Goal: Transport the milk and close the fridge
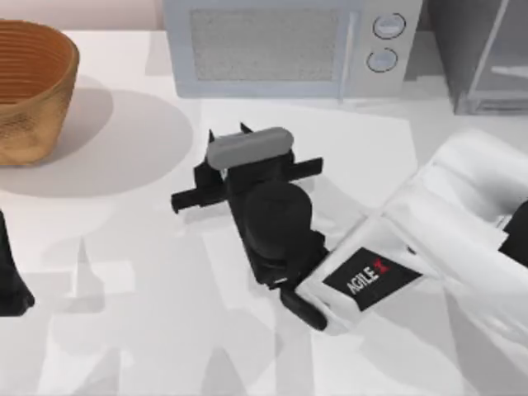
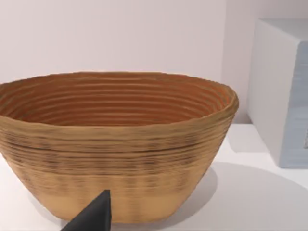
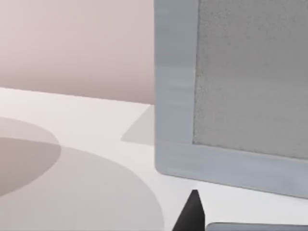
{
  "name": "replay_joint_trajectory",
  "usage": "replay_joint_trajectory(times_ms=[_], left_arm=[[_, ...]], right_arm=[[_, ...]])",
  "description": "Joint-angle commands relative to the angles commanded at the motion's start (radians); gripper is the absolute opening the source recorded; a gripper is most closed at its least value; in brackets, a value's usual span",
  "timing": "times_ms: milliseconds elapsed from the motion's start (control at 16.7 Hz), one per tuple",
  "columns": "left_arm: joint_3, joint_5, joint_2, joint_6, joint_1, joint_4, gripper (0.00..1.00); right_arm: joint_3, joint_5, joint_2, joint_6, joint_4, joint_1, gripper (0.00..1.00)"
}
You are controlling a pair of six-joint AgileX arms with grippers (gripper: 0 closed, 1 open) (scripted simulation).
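The fridge [image 1: 487, 58] stands at the table's far right corner, a dark grey cabinet whose light-framed glassy door panel sits at a slant. The milk is out of view. My right arm reaches in from the right to the middle of the table. Its gripper [image 1: 228, 132] points at the microwave [image 1: 289, 45] and is open, with two short fingertips [image 1: 210, 137] apart and nothing showing between them. One dark fingertip [image 3: 192, 211] rises before the microwave's front [image 3: 231, 96] in the right wrist view. My left arm [image 1: 12, 285] stays parked at the left edge.
A woven brown basket [image 1: 29, 82] [image 2: 115, 144] sits at the far left. The light grey microwave [image 2: 284, 91], with two round knobs [image 1: 388, 26], stands along the back between basket and fridge. Bare white table lies in front.
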Motion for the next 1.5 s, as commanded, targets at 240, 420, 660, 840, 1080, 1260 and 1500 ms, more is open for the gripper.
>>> replay_joint_trajectory(times_ms=[240,420,660,840,1080,1260,1500], left_arm=[[0.0,0.0,0.0,0.0,0.0,0.0,1.0],[0.0,0.0,0.0,0.0,0.0,0.0,1.0],[0.0,0.0,0.0,0.0,0.0,0.0,1.0],[0.0,0.0,0.0,0.0,0.0,0.0,1.0],[0.0,0.0,0.0,0.0,0.0,0.0,1.0],[0.0,0.0,0.0,0.0,0.0,0.0,1.0],[0.0,0.0,0.0,0.0,0.0,0.0,1.0]], right_arm=[[0.003,-0.002,0.002,0.002,0.002,-0.001,0.0],[-0.056,-0.064,-0.061,0.002,-0.01,-0.05,0.0],[-0.232,-0.172,-0.241,0.003,-0.041,-0.233,0.0],[-0.371,-0.248,-0.441,0.005,-0.059,-0.397,0.0],[-0.603,-0.366,-0.74,0.003,-0.089,-0.645,0.0],[-0.739,-0.46,-0.878,0.003,-0.116,-0.78,0.0],[-0.792,-0.525,-0.93,0.004,-0.132,-0.827,0.0]])
